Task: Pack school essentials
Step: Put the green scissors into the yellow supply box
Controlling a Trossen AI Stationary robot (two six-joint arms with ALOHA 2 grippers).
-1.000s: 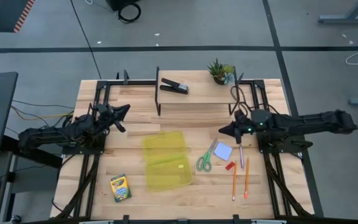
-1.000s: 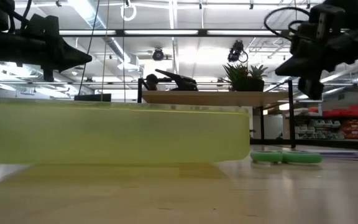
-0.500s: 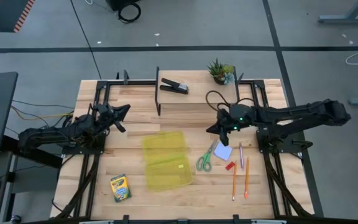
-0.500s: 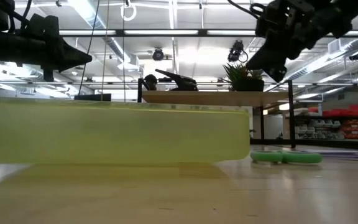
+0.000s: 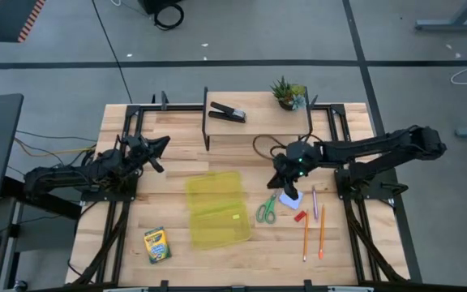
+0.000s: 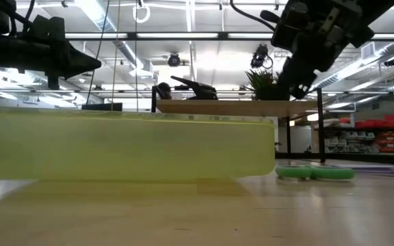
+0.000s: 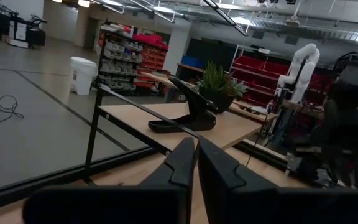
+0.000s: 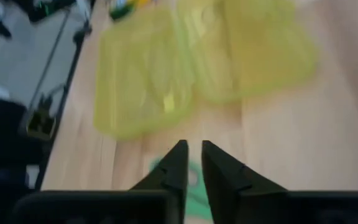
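The open yellow see-through case [image 5: 216, 208] lies flat at the table's middle, and it fills the low view [image 6: 125, 147]. The green-handled scissors [image 5: 267, 207] lie to its right. Next to them are the pale-blue note pad [image 5: 293, 199], the tiny red block [image 5: 300, 216] and two orange pencils [image 5: 306, 235]. The crayon box [image 5: 157, 245] lies near the front left. My right gripper [image 5: 284, 190] hovers slightly open above the note pad and scissors, pointing down at the case [image 8: 204, 62]. My left gripper [image 5: 164, 143] waits shut over the table's left side.
A raised wooden shelf [image 5: 258, 123] at the far edge carries the black stapler [image 5: 227, 113] and a small potted plant [image 5: 288, 93]. A pale-purple pen [image 5: 314, 203] lies beside the pencils. Black frame rails [image 5: 128, 186] run along both sides. Bare wood lies between case and shelf.
My right gripper has swung from the right side toward the table's left and then toward the near edge, tipping downward until it hangs over the note pad and scissors. The left arm and all objects have stayed put.
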